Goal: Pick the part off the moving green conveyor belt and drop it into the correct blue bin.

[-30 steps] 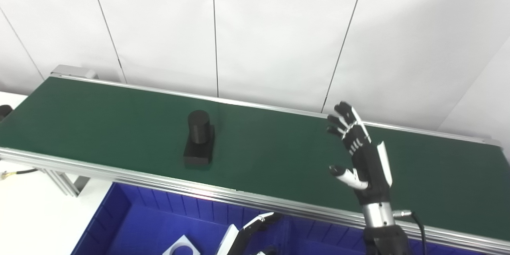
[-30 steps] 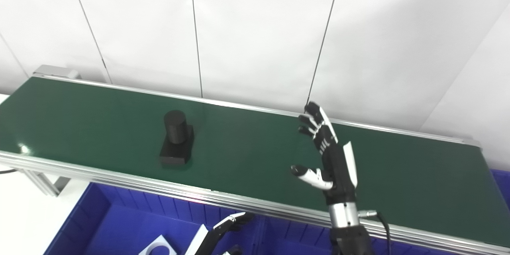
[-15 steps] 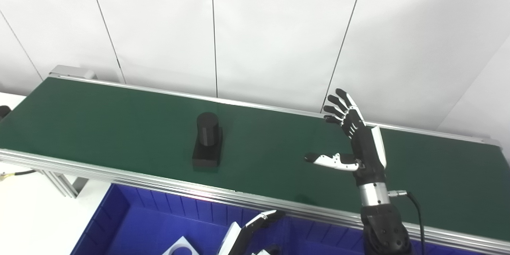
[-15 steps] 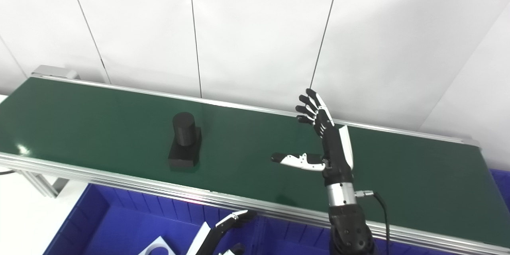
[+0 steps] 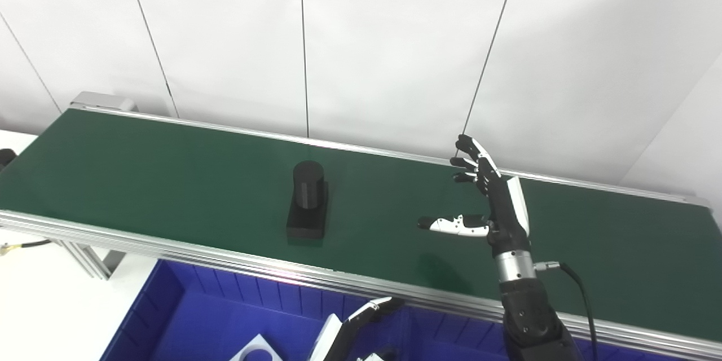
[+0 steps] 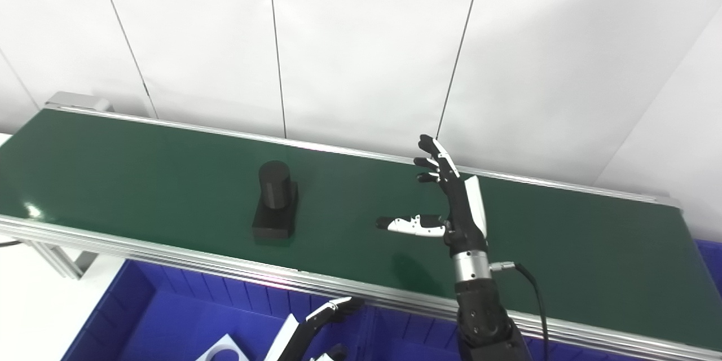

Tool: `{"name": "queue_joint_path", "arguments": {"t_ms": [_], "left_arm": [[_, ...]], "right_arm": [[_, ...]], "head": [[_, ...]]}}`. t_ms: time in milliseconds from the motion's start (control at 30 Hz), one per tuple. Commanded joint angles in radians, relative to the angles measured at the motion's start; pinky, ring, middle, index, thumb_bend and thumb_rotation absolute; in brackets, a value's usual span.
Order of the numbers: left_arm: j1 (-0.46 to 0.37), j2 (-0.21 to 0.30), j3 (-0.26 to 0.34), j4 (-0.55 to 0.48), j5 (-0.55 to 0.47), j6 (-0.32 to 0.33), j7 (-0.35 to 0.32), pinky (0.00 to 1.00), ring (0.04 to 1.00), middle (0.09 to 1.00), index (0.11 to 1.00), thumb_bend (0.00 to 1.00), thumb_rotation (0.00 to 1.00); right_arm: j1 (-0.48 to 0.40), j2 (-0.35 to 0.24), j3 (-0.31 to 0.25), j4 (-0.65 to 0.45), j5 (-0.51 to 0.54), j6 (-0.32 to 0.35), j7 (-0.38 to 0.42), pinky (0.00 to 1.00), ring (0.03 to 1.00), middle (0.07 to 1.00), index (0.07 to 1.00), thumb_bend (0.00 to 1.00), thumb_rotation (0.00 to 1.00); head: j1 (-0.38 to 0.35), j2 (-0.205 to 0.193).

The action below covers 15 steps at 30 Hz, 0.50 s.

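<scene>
A black part [image 5: 307,202], an upright cylinder on a square base, rides on the green conveyor belt [image 5: 169,175] left of centre. My right hand [image 5: 491,197] is open above the belt, to the right of the part and well apart from it, fingers stretched up and thumb pointing left toward it. My left hand [image 5: 355,330] sits low at the bottom edge over the blue bin [image 5: 214,316]; only part of it shows and it holds nothing I can see.
A white flat part with a round hole [image 5: 256,351] lies in the blue bin. The belt's aluminium rail [image 5: 225,262] runs along the near edge. White wall panels stand behind the belt.
The black part has travelled right along the belt. My right hand has moved up and left over the belt and its thumb has swung out to the left. The left hand has stayed put.
</scene>
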<state>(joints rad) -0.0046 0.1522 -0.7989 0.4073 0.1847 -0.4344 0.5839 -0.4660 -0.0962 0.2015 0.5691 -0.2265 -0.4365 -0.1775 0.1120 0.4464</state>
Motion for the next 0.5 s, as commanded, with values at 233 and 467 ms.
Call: {"name": "queue_joint_path", "arguments": {"t_ms": [233, 467], "left_arm": [[-0.016, -0.008, -0.01, -0.014, 0.011, -0.036, 0.018, 0.78, 0.808, 0.814, 0.794, 0.67, 0.99], [-0.009, -0.013, -0.007, -0.024, 0.012, -0.036, 0.02, 0.78, 0.806, 0.813, 0.792, 0.7, 0.99]], "right_arm": [[-0.107, 0.017, 0.03, 0.052, -0.018, -0.033, -0.046, 0.61, 0.768, 0.879, 0.893, 1.0, 0.12], [-0.167, 0.049, 0.041, 0.119, -0.017, -0.032, -0.04, 0.59, 0.752, 0.878, 0.868, 1.0, 0.16]], "head": [[0.013, -0.002], [0.02, 0.004]]}}
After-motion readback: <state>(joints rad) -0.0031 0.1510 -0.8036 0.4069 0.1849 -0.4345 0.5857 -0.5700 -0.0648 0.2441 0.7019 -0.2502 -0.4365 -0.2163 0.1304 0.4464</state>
